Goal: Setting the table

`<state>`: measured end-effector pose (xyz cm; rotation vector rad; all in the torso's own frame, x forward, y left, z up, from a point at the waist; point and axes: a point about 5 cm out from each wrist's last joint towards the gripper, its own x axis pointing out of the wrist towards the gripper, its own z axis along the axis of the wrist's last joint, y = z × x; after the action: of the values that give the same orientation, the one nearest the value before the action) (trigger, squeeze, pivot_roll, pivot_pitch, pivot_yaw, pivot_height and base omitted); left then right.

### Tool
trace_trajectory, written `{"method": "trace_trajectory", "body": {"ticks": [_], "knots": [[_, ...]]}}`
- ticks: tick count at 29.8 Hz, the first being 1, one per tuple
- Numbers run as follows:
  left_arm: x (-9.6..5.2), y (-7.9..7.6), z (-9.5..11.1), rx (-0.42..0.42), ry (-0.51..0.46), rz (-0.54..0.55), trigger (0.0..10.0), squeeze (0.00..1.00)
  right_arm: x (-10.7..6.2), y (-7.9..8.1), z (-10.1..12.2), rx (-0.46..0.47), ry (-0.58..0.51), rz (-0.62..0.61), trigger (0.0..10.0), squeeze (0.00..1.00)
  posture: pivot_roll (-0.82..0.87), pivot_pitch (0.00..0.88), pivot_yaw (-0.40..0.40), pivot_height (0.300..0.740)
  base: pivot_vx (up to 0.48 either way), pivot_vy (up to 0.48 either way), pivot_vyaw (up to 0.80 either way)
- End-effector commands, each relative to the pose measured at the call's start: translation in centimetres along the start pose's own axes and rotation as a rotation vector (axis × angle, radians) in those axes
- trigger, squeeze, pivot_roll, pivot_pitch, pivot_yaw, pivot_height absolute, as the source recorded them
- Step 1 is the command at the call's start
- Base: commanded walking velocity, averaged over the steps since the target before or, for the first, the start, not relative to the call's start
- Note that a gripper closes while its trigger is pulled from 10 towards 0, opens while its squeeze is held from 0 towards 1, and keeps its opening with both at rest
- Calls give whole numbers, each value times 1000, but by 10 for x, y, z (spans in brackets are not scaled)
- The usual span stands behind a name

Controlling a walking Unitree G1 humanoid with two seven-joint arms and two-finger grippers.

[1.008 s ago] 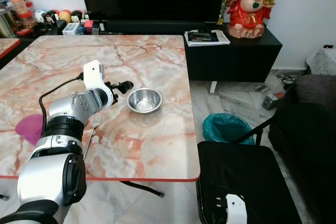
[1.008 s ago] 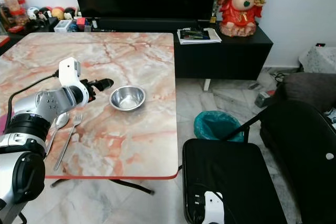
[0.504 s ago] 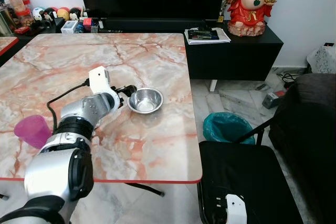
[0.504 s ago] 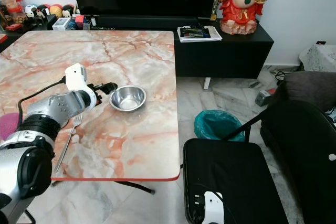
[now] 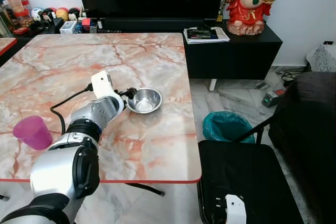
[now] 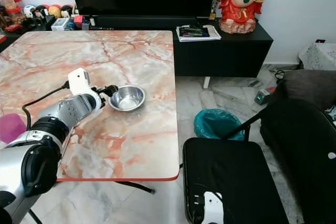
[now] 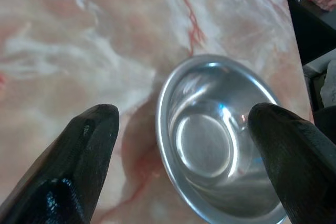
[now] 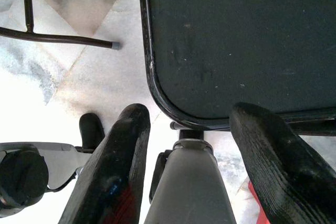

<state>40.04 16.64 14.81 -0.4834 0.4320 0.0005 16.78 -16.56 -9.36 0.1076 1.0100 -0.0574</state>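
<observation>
The left gripper hides part of the left rim of the steel bowl point(image 5: 144, 100). In the left wrist view both fingers point(image 7: 79, 161) run off the edge. The shelf clutter point(image 5: 50, 17) (jars, small toys) is too small to identify.

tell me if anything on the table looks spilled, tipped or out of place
Nothing stands out. The steel bowl sits upright and empty on the marble table, with the left gripper open at its rim. The pink cup stands upright too.
</observation>
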Motion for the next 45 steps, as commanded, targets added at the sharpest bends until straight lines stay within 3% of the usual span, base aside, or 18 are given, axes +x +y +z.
{"method": "trace_trajectory", "body": {"ticks": [1,22,41,42,43,45], "knots": [[1,-7,5,-13,-16,-2,10000,0,0,0,1,13,-8,-2,10000,0,-10,0,33,740,0,0,0],[3,-12,-3,-36,-32,36,10000,0,-2,-1,-8,30,2,-6,10000,0,-48,8,43,740,0,0,0],[4,-6,-14,-48,-7,97,10000,0,-4,-4,-16,36,10,-14,10000,0,-66,42,45,740,0,0,0],[4,-6,-14,-46,-7,99,9216,0,-4,-4,-17,36,10,-14,10000,0,-66,45,44,740,0,0,0],[4,-5,-15,-41,-6,105,4706,0,-4,-4,-17,36,11,-13,10000,0,-68,46,44,740,0,0,0],[4,-5,-17,-42,-3,110,4471,0,-4,-4,-18,35,11,-13,10000,0,-70,50,44,740,0,0,0]]}}
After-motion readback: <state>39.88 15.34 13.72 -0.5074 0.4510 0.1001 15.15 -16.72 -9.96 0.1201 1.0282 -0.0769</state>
